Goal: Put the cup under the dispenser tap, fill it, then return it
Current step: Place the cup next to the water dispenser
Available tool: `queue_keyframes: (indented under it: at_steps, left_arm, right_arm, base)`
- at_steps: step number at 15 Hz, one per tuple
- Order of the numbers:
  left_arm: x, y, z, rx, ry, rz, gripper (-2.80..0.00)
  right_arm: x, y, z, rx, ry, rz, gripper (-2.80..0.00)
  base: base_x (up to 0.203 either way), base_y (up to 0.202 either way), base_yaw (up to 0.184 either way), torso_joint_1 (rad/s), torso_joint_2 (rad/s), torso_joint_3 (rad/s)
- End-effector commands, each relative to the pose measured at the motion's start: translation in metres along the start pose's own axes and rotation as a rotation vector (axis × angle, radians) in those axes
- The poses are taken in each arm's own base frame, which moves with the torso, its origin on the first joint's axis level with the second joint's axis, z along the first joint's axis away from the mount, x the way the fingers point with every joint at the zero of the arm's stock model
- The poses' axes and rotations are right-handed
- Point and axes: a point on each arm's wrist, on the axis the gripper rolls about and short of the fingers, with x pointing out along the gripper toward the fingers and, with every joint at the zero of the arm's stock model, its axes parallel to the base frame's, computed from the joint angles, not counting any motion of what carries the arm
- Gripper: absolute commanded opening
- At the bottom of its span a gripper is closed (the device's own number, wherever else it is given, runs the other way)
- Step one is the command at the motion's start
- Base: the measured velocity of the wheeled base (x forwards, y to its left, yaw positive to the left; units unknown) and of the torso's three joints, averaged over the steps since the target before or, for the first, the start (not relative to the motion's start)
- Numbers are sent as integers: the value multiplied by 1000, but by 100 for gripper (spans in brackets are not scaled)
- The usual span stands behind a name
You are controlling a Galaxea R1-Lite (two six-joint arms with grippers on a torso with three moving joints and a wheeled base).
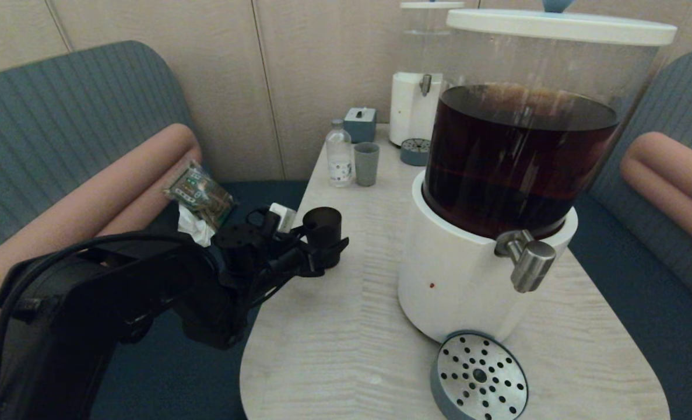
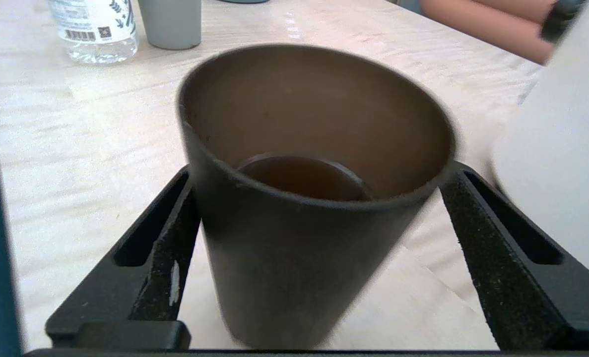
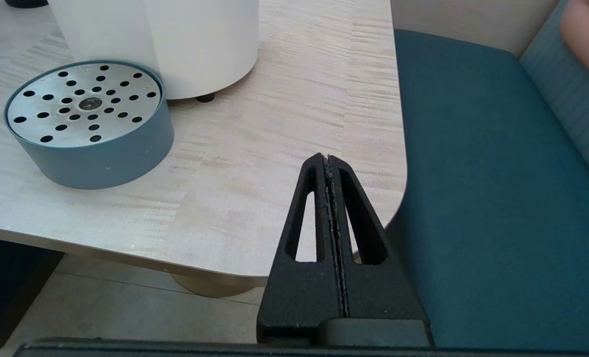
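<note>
Left end effector (image 1: 322, 248) at the bench's (image 1: 346, 326) left edge, grasping the cup (image 1: 322, 229), fingers (image 2: 160, 258) against both sides; upright, a little dark liquid at its bottom. Tap (image 1: 529, 262) well apart from cup, above the drip tray (image 1: 478, 376) at the near edge. Right end effector (image 3: 328, 163) clenched, empty, beside the bench's near right corner. Bottle (image 1: 339, 153) and grey cup (image 1: 366, 164) toward the far edge.

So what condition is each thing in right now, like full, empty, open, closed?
Black tapered tumbler: upright, a little brown liquid inside.
Left gripper: fingers either side of the tumbler.
Right gripper: shut, empty, over the table edge.
Large clear-tank dispenser: lidded, about two-thirds full.
Brushed-steel tap: not pouring.
</note>
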Motion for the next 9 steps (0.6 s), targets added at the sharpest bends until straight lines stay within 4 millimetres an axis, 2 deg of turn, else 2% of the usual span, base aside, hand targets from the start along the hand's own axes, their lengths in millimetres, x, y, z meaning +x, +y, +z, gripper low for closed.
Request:
queue_keyframes:
  at_steps: [1, 9]
  left_arm:
    - [-13, -7, 17, 4, -8, -4, 0]
    - [-88, -43, 60, -21, 53, 4, 0]
  right_arm:
    - [0, 0, 0, -1, -2, 0, -280]
    - [0, 0, 0, -1, -2, 0, -280]
  base:
    - [0, 0, 0, 0, 0, 0]
    - [0, 0, 0, 0, 0, 0]
